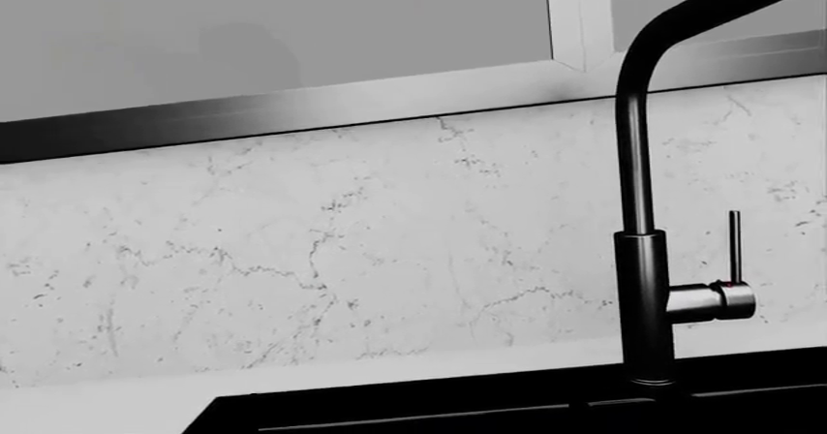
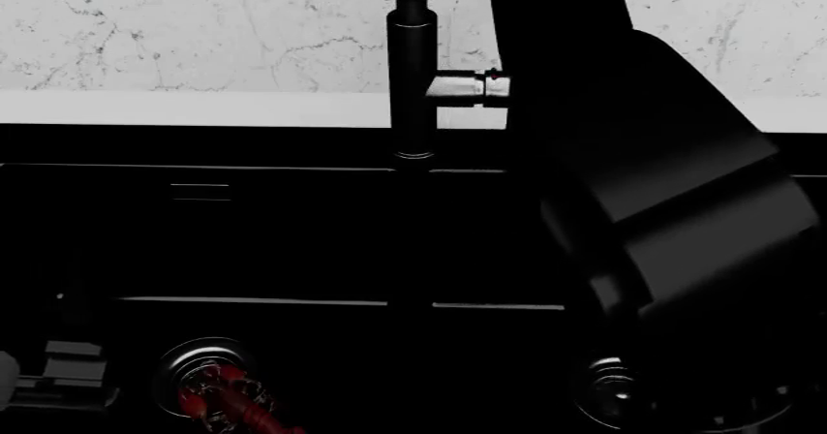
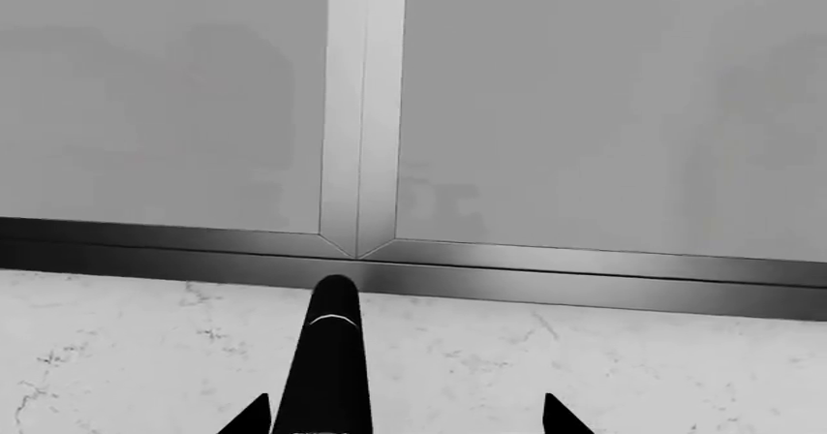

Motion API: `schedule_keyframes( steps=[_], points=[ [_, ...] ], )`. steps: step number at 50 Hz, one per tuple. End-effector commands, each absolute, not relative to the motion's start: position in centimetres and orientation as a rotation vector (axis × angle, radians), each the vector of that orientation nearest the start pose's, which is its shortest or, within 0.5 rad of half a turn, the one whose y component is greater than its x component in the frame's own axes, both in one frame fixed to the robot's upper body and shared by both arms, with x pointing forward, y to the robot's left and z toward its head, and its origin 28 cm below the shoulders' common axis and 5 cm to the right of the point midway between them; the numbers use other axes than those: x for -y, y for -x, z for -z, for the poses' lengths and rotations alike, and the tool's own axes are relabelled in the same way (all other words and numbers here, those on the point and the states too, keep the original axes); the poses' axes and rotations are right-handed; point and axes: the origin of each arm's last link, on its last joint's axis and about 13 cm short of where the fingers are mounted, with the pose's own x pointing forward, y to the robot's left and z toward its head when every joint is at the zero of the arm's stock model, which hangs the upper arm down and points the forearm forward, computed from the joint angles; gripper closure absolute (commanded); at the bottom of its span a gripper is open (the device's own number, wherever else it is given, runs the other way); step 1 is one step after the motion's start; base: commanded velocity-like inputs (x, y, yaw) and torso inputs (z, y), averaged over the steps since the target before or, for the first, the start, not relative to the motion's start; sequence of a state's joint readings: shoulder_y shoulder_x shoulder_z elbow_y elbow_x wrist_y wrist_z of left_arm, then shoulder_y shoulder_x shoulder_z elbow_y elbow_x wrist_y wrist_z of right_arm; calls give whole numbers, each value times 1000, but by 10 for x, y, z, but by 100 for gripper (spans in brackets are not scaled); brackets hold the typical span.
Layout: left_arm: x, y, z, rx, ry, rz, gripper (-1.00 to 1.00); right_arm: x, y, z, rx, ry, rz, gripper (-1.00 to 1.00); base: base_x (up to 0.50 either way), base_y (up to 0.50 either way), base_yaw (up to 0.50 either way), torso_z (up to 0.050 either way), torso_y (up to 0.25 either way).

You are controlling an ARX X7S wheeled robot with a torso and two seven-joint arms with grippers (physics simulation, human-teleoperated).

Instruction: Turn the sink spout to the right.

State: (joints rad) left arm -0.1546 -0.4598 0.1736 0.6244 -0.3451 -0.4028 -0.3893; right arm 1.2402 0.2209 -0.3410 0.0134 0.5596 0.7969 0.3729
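The sink spout (image 1: 633,163) is a slim black tube that rises from a thicker base column and bends over at its top. In the head view its base column (image 2: 411,76) stands behind the sink (image 2: 259,231), and its top is cut off. My right gripper (image 3: 405,419) is open. The spout (image 3: 329,366) runs between its two fingertips, close beside one of them. My bulky right arm (image 2: 659,211) reaches up towards the spout's top. My left gripper's fingers show in no view.
A thin black lever on a silver stub (image 1: 714,300) sticks out of the base column. A marble backsplash (image 1: 323,250) and a window frame (image 3: 362,114) lie behind. Two round drains (image 2: 200,376) (image 2: 607,386) sit in the basins, with a red object (image 2: 227,400) on the left one.
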Motion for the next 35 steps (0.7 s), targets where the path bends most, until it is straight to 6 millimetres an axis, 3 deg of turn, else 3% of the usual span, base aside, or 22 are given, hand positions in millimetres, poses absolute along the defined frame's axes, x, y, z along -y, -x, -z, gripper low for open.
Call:
schedule_keyframes(
  steps=[1, 35],
  points=[
    [-234, -212, -143, 287, -112, -19, -100, 81, -348, -324, 306, 38, -51, -100, 0, 0, 0, 0, 0],
    [-233, -212, -143, 285, -120, -17, -100, 101, -347, -329, 308, 46, 30, -100, 0, 0, 0, 0, 0]
  ],
)
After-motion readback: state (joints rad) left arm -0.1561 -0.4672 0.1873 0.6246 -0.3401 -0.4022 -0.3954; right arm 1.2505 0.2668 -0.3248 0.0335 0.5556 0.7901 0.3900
